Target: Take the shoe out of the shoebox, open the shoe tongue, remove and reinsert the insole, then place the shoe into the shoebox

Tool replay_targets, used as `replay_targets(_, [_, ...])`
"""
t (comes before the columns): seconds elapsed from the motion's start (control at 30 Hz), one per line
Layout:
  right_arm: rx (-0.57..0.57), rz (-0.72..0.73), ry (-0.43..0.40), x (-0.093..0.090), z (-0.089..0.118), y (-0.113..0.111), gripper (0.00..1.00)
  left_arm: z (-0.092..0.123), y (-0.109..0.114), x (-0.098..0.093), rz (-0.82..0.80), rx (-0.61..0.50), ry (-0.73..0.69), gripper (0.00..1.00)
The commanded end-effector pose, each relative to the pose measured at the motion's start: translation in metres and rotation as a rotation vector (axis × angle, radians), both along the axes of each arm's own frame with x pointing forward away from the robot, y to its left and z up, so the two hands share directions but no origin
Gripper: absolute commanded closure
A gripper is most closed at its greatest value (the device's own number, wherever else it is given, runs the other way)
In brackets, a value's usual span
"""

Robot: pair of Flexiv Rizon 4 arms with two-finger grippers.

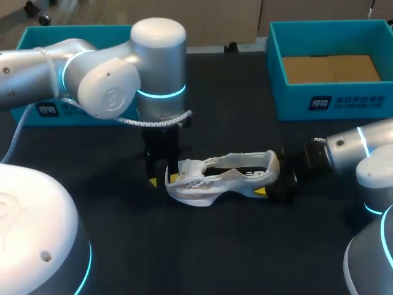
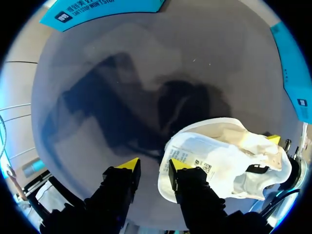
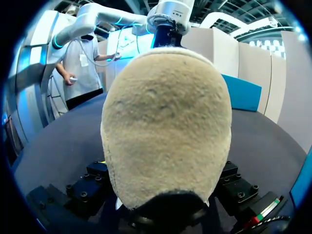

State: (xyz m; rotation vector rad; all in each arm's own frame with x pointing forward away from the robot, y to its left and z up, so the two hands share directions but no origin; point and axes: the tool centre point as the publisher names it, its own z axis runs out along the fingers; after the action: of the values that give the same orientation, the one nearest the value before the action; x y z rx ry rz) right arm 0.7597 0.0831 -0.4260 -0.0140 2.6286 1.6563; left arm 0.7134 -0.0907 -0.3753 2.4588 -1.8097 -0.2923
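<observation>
Shoe (image 1: 215, 178) in the middle of the dark bench (image 1: 233, 246), out of the box. It is white and lies lengthwise between the two arms, toe end toward the left arm and heel toward the right.

The left arm comes in from the left and points straight down at the toe end. Its hand (image 1: 163, 180) is open. In the left wrist view the two yellow-tipped fingers stand apart with bare bench and a thin white edge of the shoe showing between them. The shoe reaches into one side of that gap, and one finger (image 2: 178, 168) is right against its white edge. Next to that finger is a white flap with a small printed label; whether it is the tongue or the insole I cannot tell.

The right arm reaches in low from the right, and its hand (image 1: 273, 184) grips the shoe by the heel. One yellow tip shows at the near side of the heel in the head view, and another shows at the far side in the left wrist view. In the right wrist view the beige, fuzzy back of the heel fills the space between the black fingers and hides their tips.

The blue shoebox (image 1: 331, 101) stands open at the far right of the bench, well apart from the shoe, with brown card lying in its bottom. A second blue box part (image 1: 37, 37) sits at the far left, partly behind the left arm.
</observation>
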Motion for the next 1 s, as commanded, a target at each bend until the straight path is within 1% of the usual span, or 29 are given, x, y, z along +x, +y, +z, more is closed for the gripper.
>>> replay_targets(0.03, [-0.004,-0.002,0.0,0.0,-0.002,0.001,1.0,-0.003,0.002,-0.001,0.002,-0.005,0.0,0.6])
replay_targets(0.2, [-0.004,-0.002,0.0,0.0,-0.002,0.001,1.0,0.011,0.001,-0.001,-0.012,-0.054,-0.019,0.57])
replay_targets(0.23, [-0.004,-0.002,0.0,0.0,-0.002,0.001,1.0,0.014,-0.001,0.0,-0.022,-0.062,-0.025,0.54])
replay_targets(0.27, [-0.004,-0.002,0.0,0.0,-0.002,0.001,1.0,0.019,-0.005,0.0,-0.039,-0.072,-0.034,0.37])
replay_targets(0.3, [-0.004,-0.002,0.0,0.0,-0.002,0.001,1.0,0.022,-0.008,0.0,-0.054,-0.08,-0.041,0.3])
replay_targets(0.37, [-0.004,-0.002,0.0,0.0,-0.002,0.001,1.0,0.027,-0.012,0.0,-0.08,-0.09,-0.052,0.21])
replay_targets(0.4, [-0.004,-0.002,0.0,0.0,-0.002,0.001,1.0,0.032,-0.017,0.0,-0.121,-0.088,-0.066,0.05])
replay_targets(0.43, [-0.004,-0.002,0.0,0.0,-0.002,0.001,1.0,0.038,-0.022,-0.002,-0.158,-0.082,-0.079,0.0])
replay_targets(0.6, [-0.004,-0.002,0.0,0.0,-0.002,0.001,1.0,0.051,-0.033,-0.002,-0.265,-0.09,-0.096,0.0])
replay_targets(0.8, [-0.004,-0.002,0.0,0.0,-0.002,0.001,1.0,0.067,-0.045,0.007,-0.348,-0.087,-0.128,0.0])
replay_targets(1.0, [-0.004,-0.002,0.0,0.0,-0.002,0.001,1.0,0.096,-0.054,0.017,-0.414,-0.111,-0.179,0.0])
